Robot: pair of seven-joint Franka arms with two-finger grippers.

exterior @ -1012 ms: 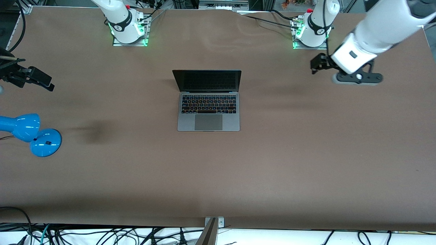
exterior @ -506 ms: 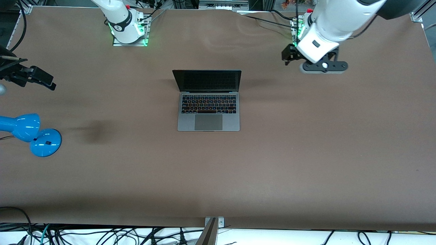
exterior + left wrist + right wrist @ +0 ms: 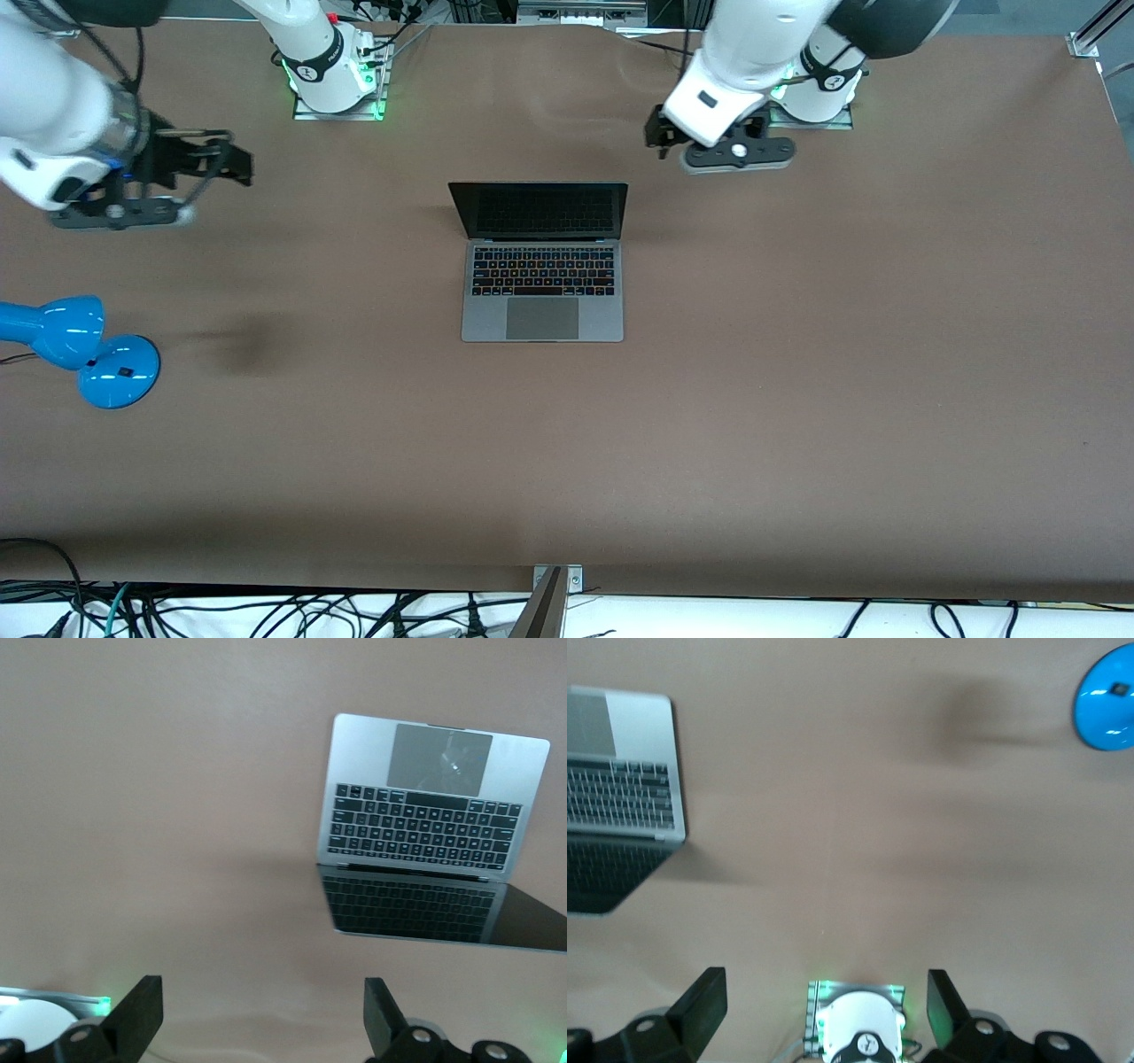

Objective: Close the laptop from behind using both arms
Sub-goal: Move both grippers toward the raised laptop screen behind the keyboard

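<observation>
Since the earlier frames both arms have swung inward: the left pincer has travelled from the left arm's end of the worktop to a spot over bare surface near the lid's corner, at about 1 o'clock from the laptop, and the right pincer, formerly at the frame edge, now hangs over bare worktop at roughly 10 o'clock from it. Laptop unmoved. Both pincers are spread wide, fingers well apart and holding nothing; same in the right wrist view, fingers parted over the right arm's base. Surroundings: a blue desk lamp sits near the right arm's end of the worktop, at about 8 o'clock from the laptop and well apart from it; only its round base shows in the right wrist view. Nothing lies between either pincer and the lid. Laptop is at mid-worktop, open, with the lid standing roughly upright, dark screen facing 6 o'clock toward the front camera, hinge edge toward the arm bases, trackpad at the 6 o'clock end. Hinge line runs 3–9 o'clock, squared to the worktop edges.
</observation>
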